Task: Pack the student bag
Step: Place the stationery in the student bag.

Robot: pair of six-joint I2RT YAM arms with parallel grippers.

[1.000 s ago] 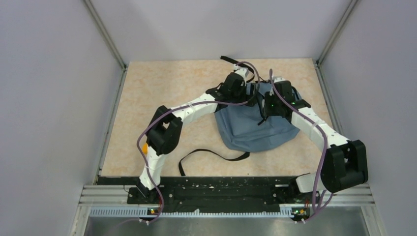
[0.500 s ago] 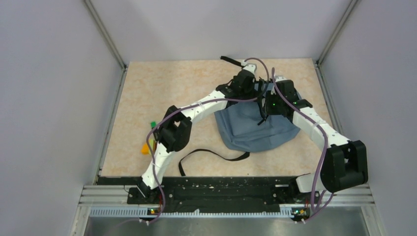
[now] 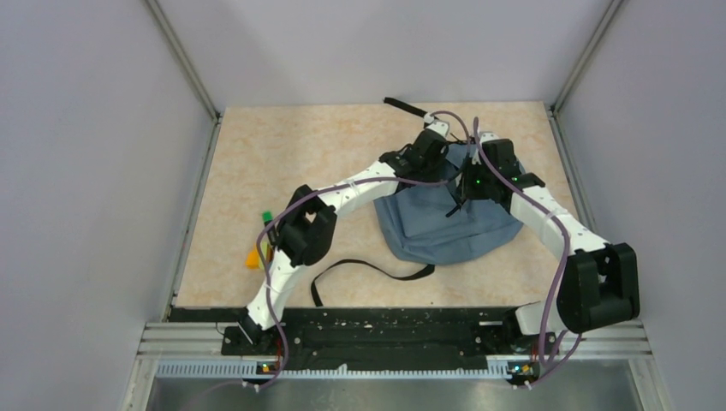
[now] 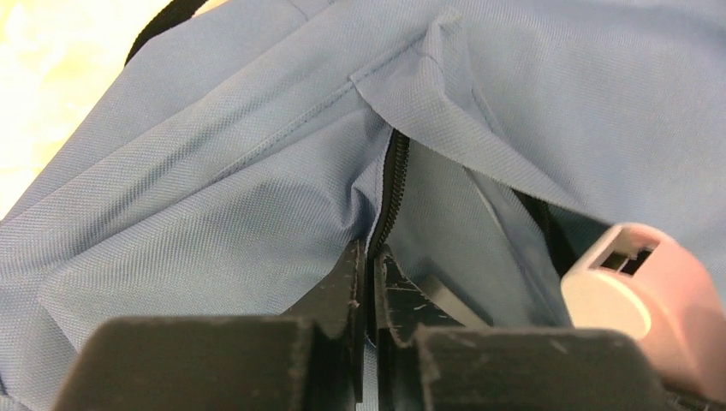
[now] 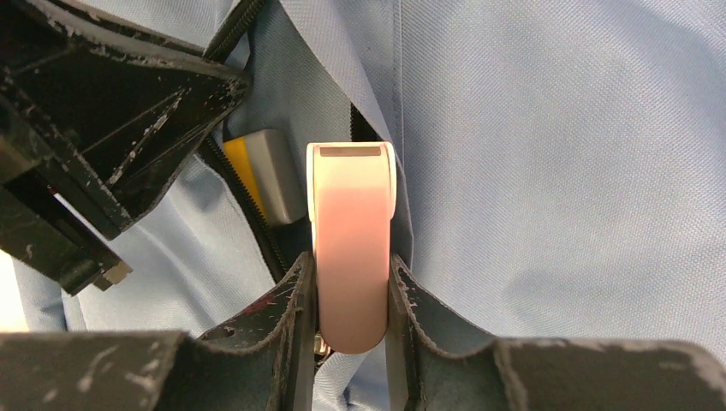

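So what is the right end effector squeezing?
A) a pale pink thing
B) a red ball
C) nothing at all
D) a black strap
A: in the right wrist view the right end effector is closed around a pale pink thing, right by the open zip of the bag.

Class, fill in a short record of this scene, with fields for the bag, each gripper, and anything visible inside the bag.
Bag: student bag lying on the table, zip open
Left gripper: shut on the bag's zip edge
Right gripper: shut on a pink object at the opening
Inside bag: grey-and-yellow item
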